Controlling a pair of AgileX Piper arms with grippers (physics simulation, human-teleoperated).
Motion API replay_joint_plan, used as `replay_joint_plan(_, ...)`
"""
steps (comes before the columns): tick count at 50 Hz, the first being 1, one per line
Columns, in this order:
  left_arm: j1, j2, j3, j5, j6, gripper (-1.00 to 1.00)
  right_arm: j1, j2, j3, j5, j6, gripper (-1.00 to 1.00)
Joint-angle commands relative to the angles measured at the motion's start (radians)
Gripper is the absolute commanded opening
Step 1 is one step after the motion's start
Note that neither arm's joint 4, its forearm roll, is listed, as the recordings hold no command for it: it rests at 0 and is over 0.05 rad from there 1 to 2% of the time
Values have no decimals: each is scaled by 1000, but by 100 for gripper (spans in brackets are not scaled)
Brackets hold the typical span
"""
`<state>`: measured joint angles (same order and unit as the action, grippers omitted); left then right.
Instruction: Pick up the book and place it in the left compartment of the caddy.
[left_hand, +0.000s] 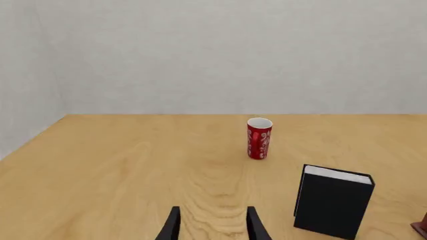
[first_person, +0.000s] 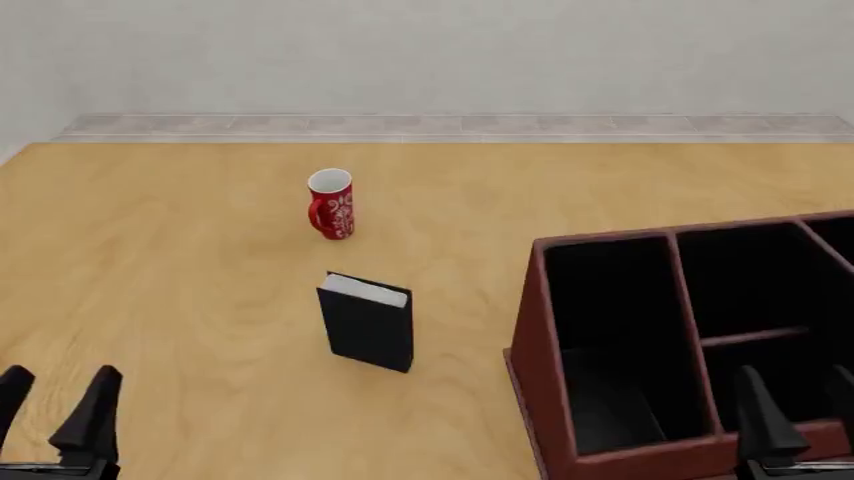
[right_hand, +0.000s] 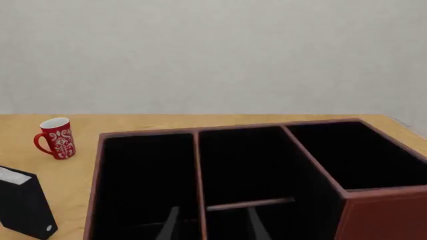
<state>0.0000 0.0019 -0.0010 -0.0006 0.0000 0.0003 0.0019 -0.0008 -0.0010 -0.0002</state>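
The black book (first_person: 367, 325) stands upright on the table with its white page edges on top, left of the caddy (first_person: 537, 365). It also shows in both wrist views, as the book (left_hand: 332, 202) and the book (right_hand: 23, 205). The caddy's left compartment (first_person: 607, 330) is the long black-lined section nearest the book, and nothing lies in it. My left gripper (first_person: 54, 412) is open at the near left, well short of the book. My right gripper (first_person: 805, 420) is open above the caddy's near edge. Neither one holds anything.
A red mug (first_person: 331, 203) with a white pattern stands upright behind the book, farther from me. The caddy's other sections (right_hand: 253, 165) are split by a crossbar. A wall closes the table's far edge, and bare wood stretches to the left.
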Motion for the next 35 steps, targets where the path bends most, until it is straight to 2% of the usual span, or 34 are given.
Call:
replay_joint_plan(1, 0, 6, -3, -2, 0, 100, 1, 4, -2, -2, -1, 100)
replay_joint_plan(18, 0, 5, -2, -2, 0, 100, 15, -1, -3, 0, -13, 100)
replay_joint_plan(27, 0, 5, -2, -2, 0, 100, 77, -2, -6, -20, -44, 100)
replay_joint_plan(35, 0, 5, -2, -2, 0, 100, 88, -2, -8, -19, -30, 100)
